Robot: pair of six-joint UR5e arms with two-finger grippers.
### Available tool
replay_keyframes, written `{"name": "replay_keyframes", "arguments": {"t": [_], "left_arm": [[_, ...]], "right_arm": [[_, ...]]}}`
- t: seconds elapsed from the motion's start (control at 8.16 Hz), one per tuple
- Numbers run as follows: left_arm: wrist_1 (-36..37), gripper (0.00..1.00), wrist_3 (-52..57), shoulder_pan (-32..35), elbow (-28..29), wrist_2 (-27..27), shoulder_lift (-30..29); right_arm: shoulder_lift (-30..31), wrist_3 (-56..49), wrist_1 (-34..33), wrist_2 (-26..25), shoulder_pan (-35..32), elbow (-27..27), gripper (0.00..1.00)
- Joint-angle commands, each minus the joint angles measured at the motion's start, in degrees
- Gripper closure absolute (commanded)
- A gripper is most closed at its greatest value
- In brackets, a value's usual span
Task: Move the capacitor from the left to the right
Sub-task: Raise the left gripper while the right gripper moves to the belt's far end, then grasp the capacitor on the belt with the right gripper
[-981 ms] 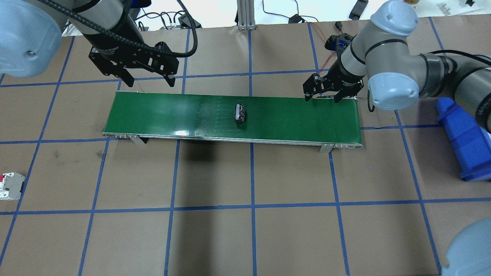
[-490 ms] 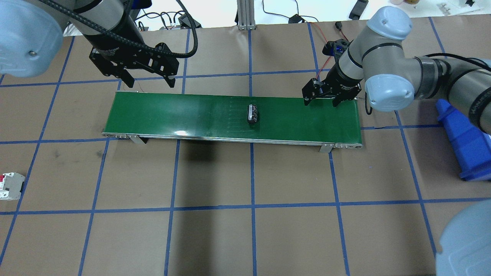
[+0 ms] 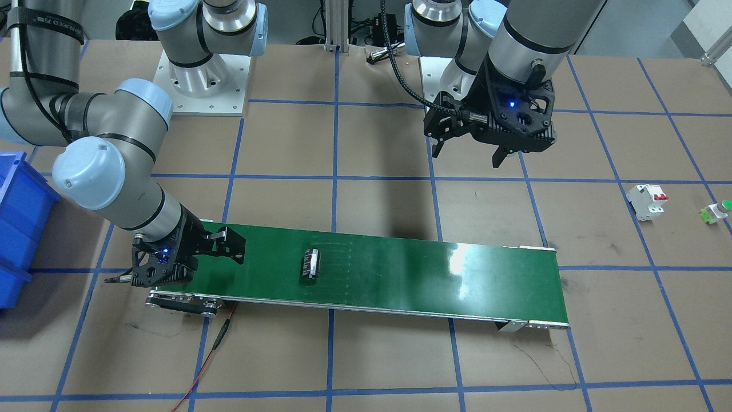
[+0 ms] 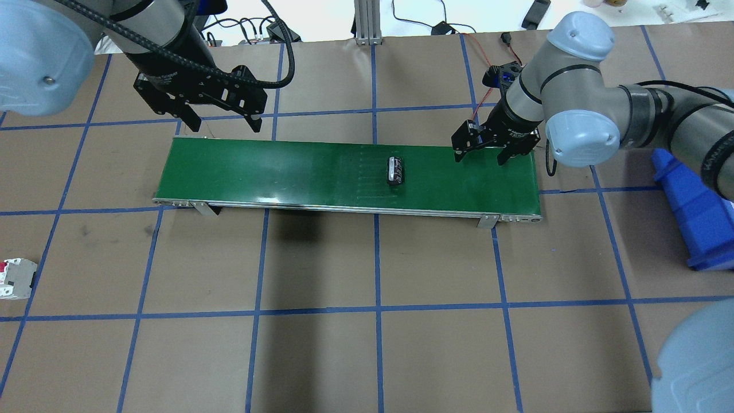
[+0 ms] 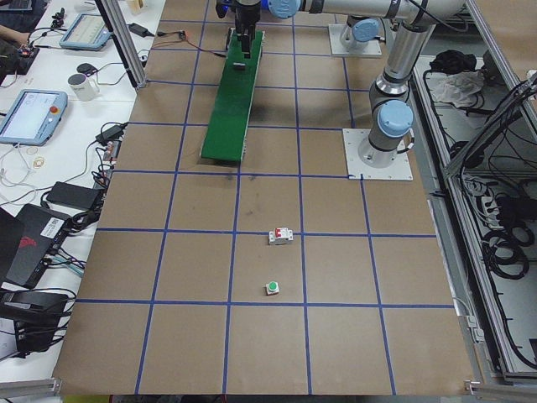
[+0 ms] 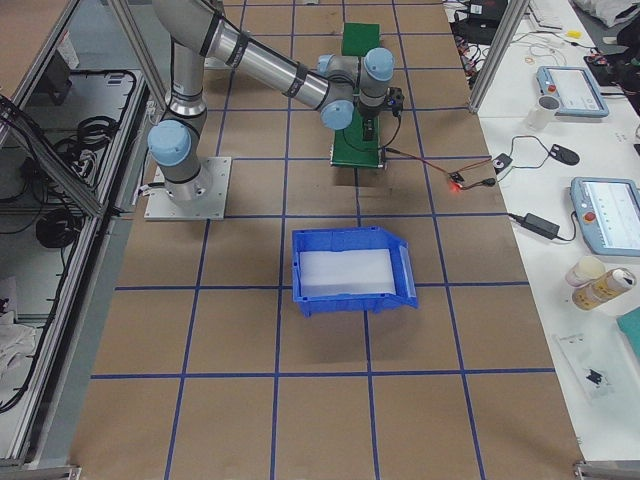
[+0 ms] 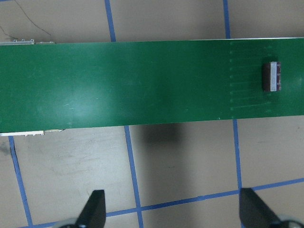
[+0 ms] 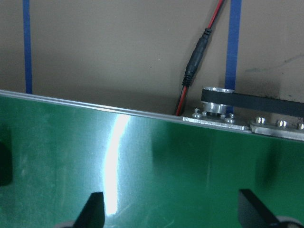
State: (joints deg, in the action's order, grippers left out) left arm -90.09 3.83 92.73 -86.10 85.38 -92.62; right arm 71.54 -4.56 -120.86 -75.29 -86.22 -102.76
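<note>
The capacitor (image 4: 395, 171), a stubby dark cylinder with whitish marks, lies on its side on the green conveyor belt (image 4: 258, 172), right of the belt's middle. It also shows in the front view (image 3: 310, 264) and at the right edge of the left wrist view (image 7: 272, 76). My left gripper (image 4: 225, 123) is open and empty, held above the table behind the belt's left part. My right gripper (image 4: 479, 156) is open and empty, low over the belt's right end, a short way right of the capacitor. The right wrist view shows its open fingers (image 8: 92, 211) over bare belt.
A blue bin (image 4: 691, 206) stands right of the belt. A white circuit breaker (image 3: 646, 200) and a green-capped push button (image 3: 715, 210) lie on the table at the robot's far left. A red cable (image 3: 211, 343) and the belt's motor end (image 8: 223, 109) lie beyond the right gripper.
The capacitor has travelled right along the belt, toward the right gripper. The right gripper has shifted slightly over the belt's right end. The left gripper has stayed put.
</note>
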Motion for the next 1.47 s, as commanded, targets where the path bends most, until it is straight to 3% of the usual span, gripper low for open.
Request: {"name": "replay_keyframes", "arguments": {"t": [0.0,0.37,0.74,0.98,1.23,1.35], "left_arm": [[0.0,0.0,-0.31,-0.35,-0.03,-0.04,-0.02],[0.0,0.0,-0.84,-0.35,0.05,-0.22,-0.02],[0.0,0.0,-0.84,-0.35,-0.04,-0.22,-0.1],[0.0,0.0,-0.84,-0.35,-0.04,-0.13,-0.02],[0.0,0.0,-0.84,-0.35,-0.12,-0.04,-0.02],[0.0,0.0,-0.84,-0.35,-0.04,-0.04,-0.02]], "right_arm": [[0.44,3.67,0.45,-0.21,-0.09,-0.07,0.0],[0.53,12.0,0.19,-0.38,-4.02,0.02,0.0],[0.0,14.05,-0.16,-0.3,-5.45,0.11,0.0],[-0.26,13.62,-0.08,-3.09,-5.54,0.11,0.0],[-0.96,13.09,0.28,-4.94,-5.54,0.11,0.05],[-1.14,13.17,0.19,-5.74,-5.54,0.11,0.13]]}}
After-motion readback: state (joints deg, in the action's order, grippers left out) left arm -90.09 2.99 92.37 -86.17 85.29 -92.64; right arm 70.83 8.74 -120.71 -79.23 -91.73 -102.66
